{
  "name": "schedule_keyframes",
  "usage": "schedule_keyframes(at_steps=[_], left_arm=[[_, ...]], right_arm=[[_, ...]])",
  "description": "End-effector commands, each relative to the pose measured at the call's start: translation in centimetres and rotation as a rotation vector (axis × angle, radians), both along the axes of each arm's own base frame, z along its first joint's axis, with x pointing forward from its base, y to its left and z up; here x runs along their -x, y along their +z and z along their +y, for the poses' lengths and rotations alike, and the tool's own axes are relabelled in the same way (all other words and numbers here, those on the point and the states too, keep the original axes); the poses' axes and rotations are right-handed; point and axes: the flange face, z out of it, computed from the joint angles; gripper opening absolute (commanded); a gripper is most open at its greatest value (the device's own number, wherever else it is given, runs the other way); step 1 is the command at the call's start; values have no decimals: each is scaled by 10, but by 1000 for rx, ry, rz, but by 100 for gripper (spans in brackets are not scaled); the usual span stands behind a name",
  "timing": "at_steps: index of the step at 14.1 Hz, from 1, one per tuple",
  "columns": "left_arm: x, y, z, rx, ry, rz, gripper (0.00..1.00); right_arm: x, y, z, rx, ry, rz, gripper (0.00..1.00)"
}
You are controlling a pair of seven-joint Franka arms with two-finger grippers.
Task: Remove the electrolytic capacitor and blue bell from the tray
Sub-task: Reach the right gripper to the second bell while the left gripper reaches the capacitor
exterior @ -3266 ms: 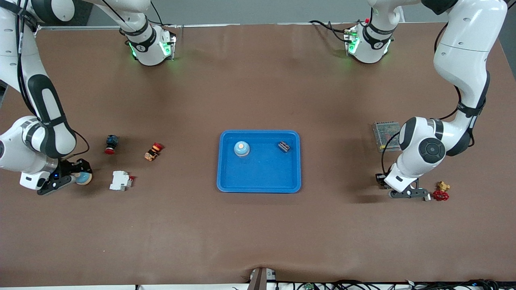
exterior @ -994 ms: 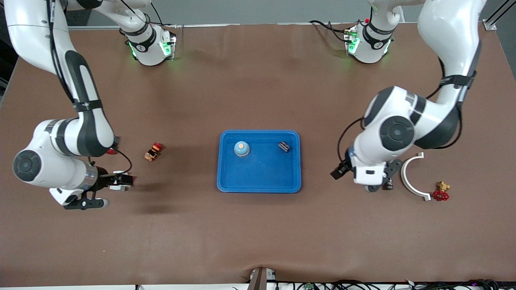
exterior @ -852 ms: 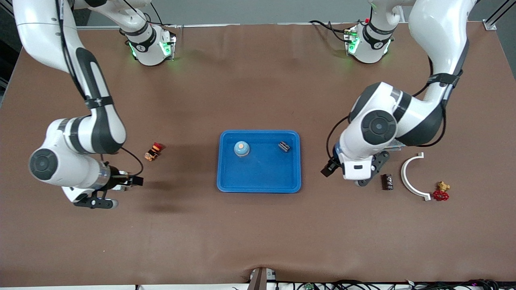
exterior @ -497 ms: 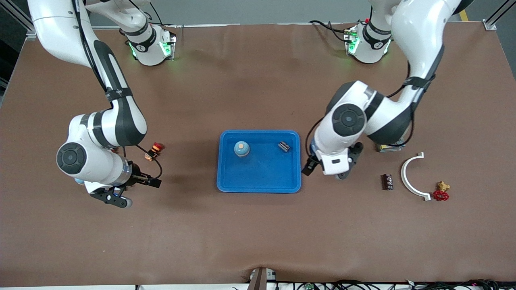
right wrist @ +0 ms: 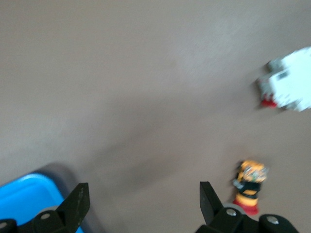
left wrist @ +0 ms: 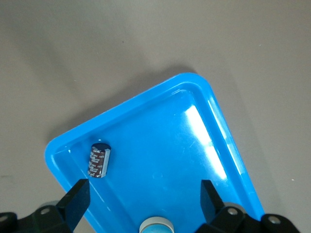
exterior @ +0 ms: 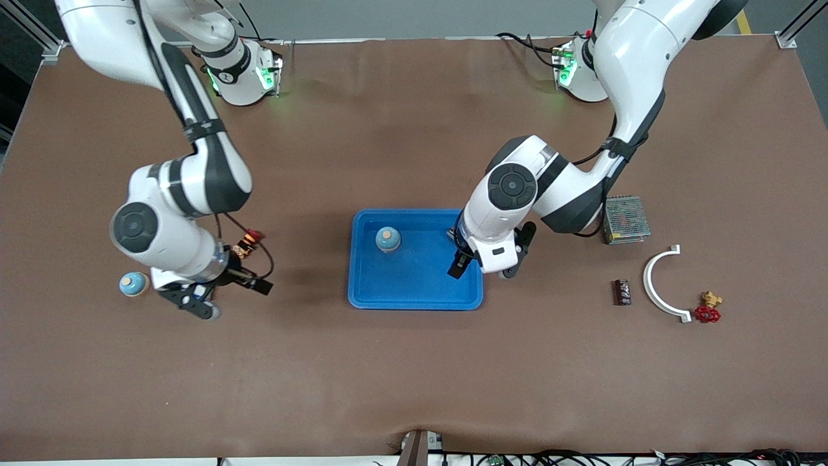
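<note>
1. Front view: a brown table (exterior: 414,362) with both arm bases along its top edge; at its middle lies a blue tray (exterior: 415,298); in the tray stands a bell (exterior: 387,239) near the corner toward the right arm's base; the left gripper (exterior: 485,265) hangs over the tray's end toward the left arm, fingers spread and empty, hiding what lies under it; a second bell (exterior: 134,283) sits on the table toward the right arm's end, just beside the right gripper (exterior: 217,298), which is released and holds nothing; a red-capped button (exterior: 248,243) lies near that gripper; a capacitor (exterior: 621,292) lies toward the left arm's end, beside a white arc (exterior: 656,285), a red valve (exterior: 708,309) and a mesh box (exterior: 626,219).

2. Left wrist view: the tray lies in the lower part of the picture; a second capacitor (left wrist: 99,159) lies on its side in a corner, which the front view hides; the first bell's top shows at the edge between the spread fingers (left wrist: 75,204).

3. Right wrist view: bare table, a tray corner, the button, and a white breaker (right wrist: 289,85) that the arm hides in the front view.
</note>
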Motion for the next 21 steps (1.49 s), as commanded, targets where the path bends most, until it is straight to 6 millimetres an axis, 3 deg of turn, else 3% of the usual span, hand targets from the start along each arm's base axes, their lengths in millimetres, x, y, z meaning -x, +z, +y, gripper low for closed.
schedule_keyframes(at_steps=[1, 7, 11, 15, 21], left_arm=[[15, -28, 0, -34, 20, -41, 100], [29, -71, -12, -78, 51, -55, 100], [43, -90, -17, -94, 38, -42, 100], [58, -111, -15, -122, 38, -72, 100], [70, -111, -31, -108, 39, -79, 100]], right_arm=[[21, 1, 29, -11, -24, 1, 100], [54, -7, 128, -19, -114, -6, 100], [71, -41, 179, -19, -168, -11, 100], [82, -70, 221, -5, -205, 12, 100], [102, -100, 250, 20, -186, 29, 100]])
